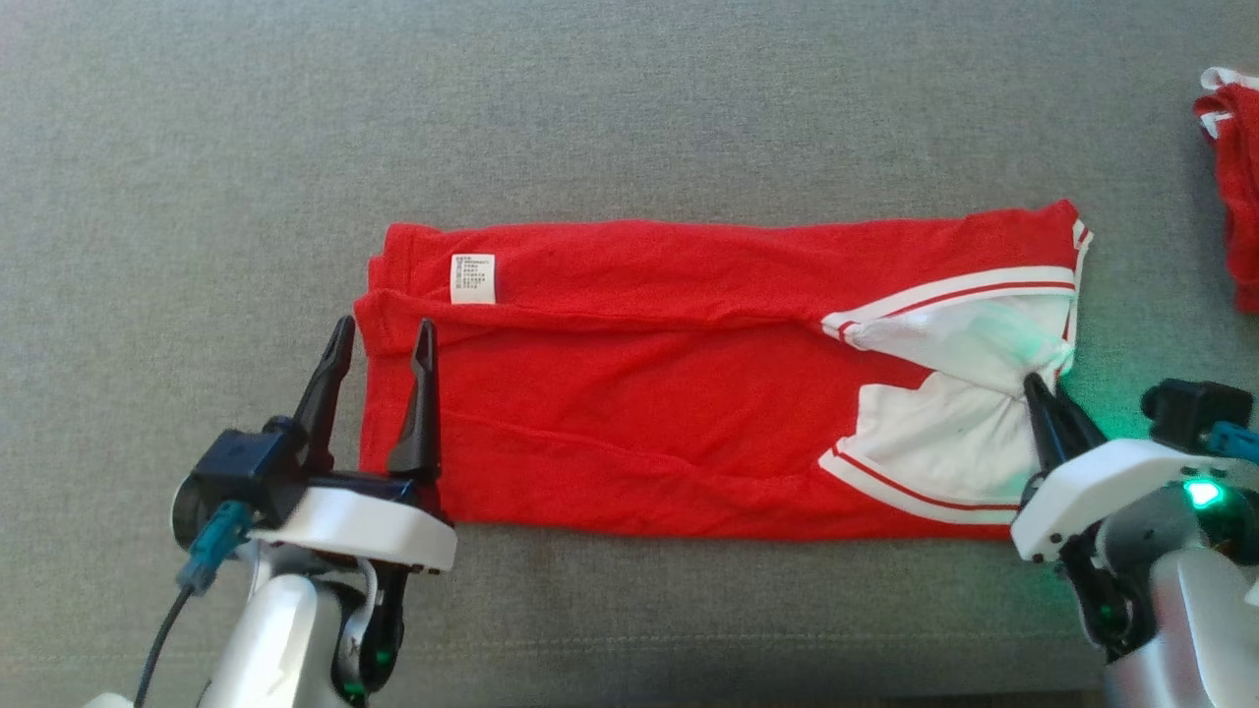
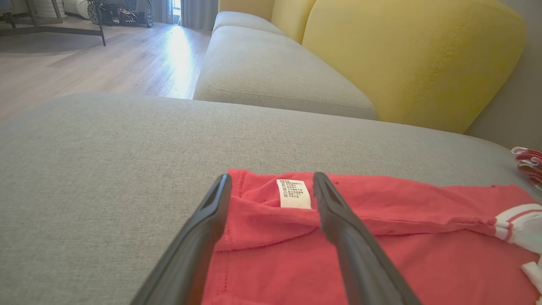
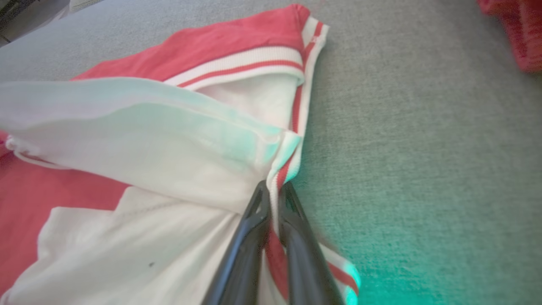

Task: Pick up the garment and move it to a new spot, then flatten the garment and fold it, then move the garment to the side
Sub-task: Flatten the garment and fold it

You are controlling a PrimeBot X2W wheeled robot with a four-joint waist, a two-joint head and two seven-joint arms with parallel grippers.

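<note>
1. The right claw is seen pinched almost closed on the striped white edge of the red garment.
2. The left claw is held wide open, with one finger over the garment's opposite end and one just beside it.
3. The garment is laid folded lengthwise on the grey cushion.

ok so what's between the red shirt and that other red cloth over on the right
Just bare grey cushion lies between the red shirt and the other red cloth; the head view shows that stretch.
</note>
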